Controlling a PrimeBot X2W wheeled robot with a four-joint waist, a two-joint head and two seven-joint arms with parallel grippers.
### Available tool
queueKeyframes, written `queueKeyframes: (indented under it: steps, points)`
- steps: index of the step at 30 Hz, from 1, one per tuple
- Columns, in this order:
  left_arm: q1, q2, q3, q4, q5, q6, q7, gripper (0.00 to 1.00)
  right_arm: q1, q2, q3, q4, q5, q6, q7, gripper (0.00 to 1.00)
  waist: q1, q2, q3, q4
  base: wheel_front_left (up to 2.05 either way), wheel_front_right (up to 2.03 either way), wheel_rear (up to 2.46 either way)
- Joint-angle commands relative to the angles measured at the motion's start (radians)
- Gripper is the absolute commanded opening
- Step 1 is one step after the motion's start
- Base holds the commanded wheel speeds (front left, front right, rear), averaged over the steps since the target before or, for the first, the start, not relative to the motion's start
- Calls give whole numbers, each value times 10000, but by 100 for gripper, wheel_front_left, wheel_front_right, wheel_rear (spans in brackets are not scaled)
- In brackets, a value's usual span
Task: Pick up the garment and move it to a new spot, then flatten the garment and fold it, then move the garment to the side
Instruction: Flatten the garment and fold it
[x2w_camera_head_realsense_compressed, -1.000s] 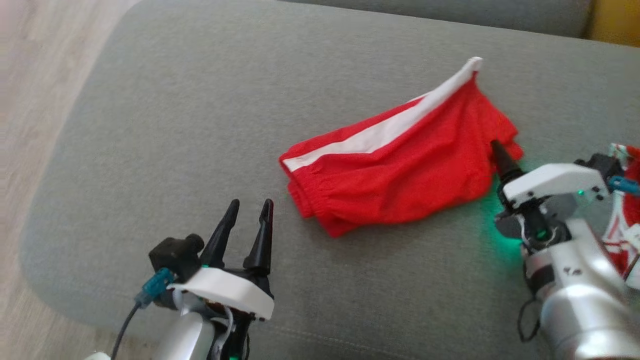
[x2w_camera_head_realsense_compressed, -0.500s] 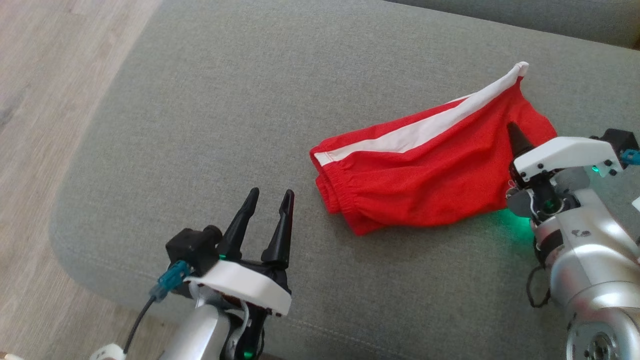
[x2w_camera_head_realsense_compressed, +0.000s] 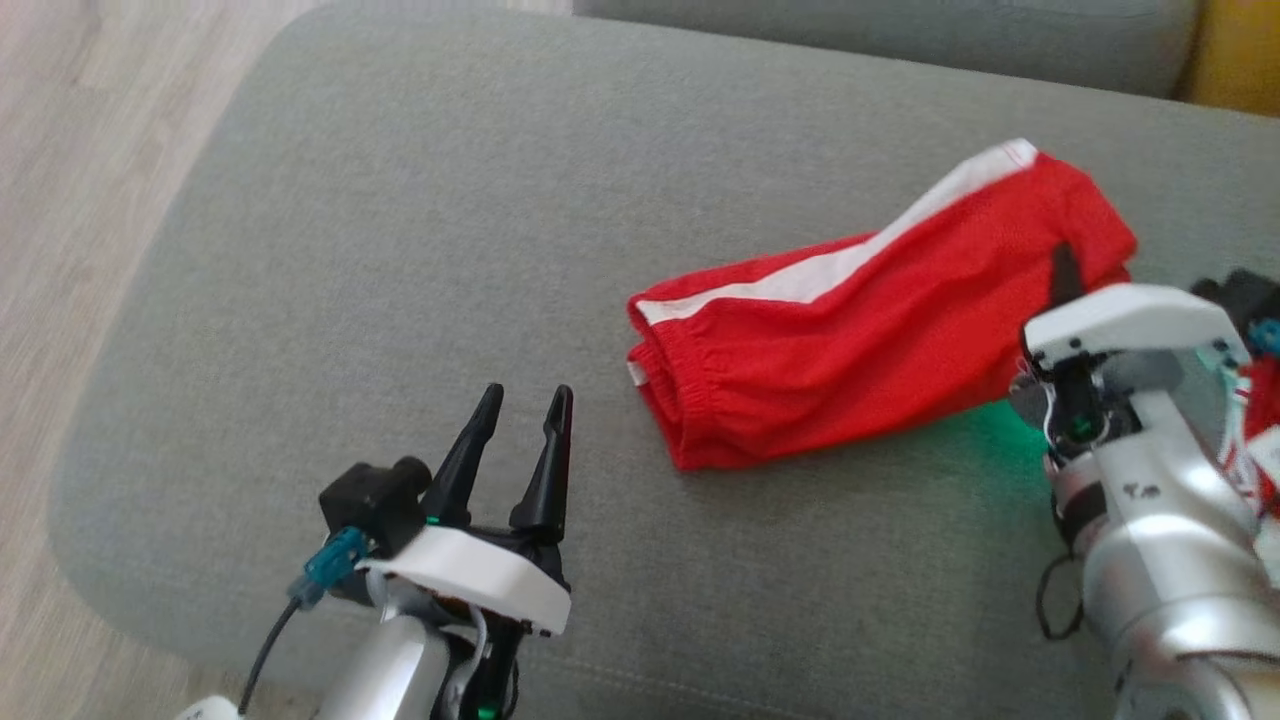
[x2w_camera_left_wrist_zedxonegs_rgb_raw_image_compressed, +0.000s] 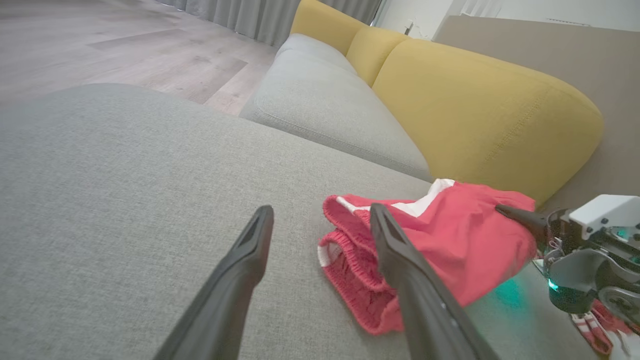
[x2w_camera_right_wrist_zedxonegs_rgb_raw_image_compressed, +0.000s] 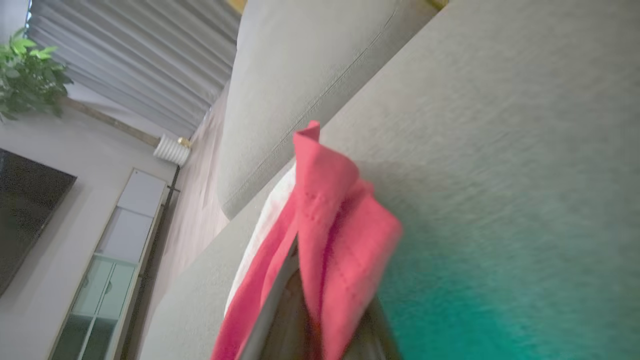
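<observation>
Two claws are seen here. Nearest, on the left, the left claw (x2w_camera_head_realsense_compressed: 527, 392) is held open over the grey sofa cushion (x2w_camera_head_realsense_compressed: 400, 250). Further right, the red garment (x2w_camera_head_realsense_compressed: 850, 340) is laid on that cushion, its right end pinched in the closed right claw (x2w_camera_head_realsense_compressed: 1064, 270).

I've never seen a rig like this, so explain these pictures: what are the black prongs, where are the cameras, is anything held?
This is a two-armed robot at a grey sofa cushion. One picture comes from a camera on its head, looking down; the other two from cameras on its wrists, looking along each arm's fingers. The black prongs are those fingers. The left gripper is open and empty. The right gripper is shut on one end of the red shorts with a white stripe, whose other end lies on the cushion.
</observation>
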Motion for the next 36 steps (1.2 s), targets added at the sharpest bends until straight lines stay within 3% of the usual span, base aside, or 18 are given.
queueKeyframes:
  steps: [1, 11, 20, 26, 30, 36]
  points:
    - [-133, 24, 350, -233, 113, -16, -122, 100, 217, 161, 177, -494, 77, 37, -378, 0, 0, 0, -226, -299, 0, 0, 0]
    - [105, 24, 543, -188, 234, -8, -122, 100, 1831, 176, -529, -532, -509, 37, -1507, 0, 0, 0, -683, -1035, 0, 0, 0]
    - [205, 24, 475, -75, 279, -66, -122, 100, 1660, 219, -222, -635, -574, 37, -1707, 0, 0, 0, -905, -1140, 0, 0, 0]
    - [260, 24, 479, 56, 327, -111, -122, 100, 1736, 221, 1503, -1777, 422, 37, -1755, 0, 0, 0, -1182, -964, 0, 0, 0]
    - [331, 24, 521, 165, 80, -59, -122, 100, 2397, 222, 3147, -3022, 1511, 37, -1590, 0, 0, 0, -1374, -810, 0, 0, 0]
    - [439, 24, 564, 304, 101, -81, -122, 100, 3398, 222, 5391, -4876, 2253, 37, -1629, 0, 0, 0, -1575, -660, 0, 0, 0]
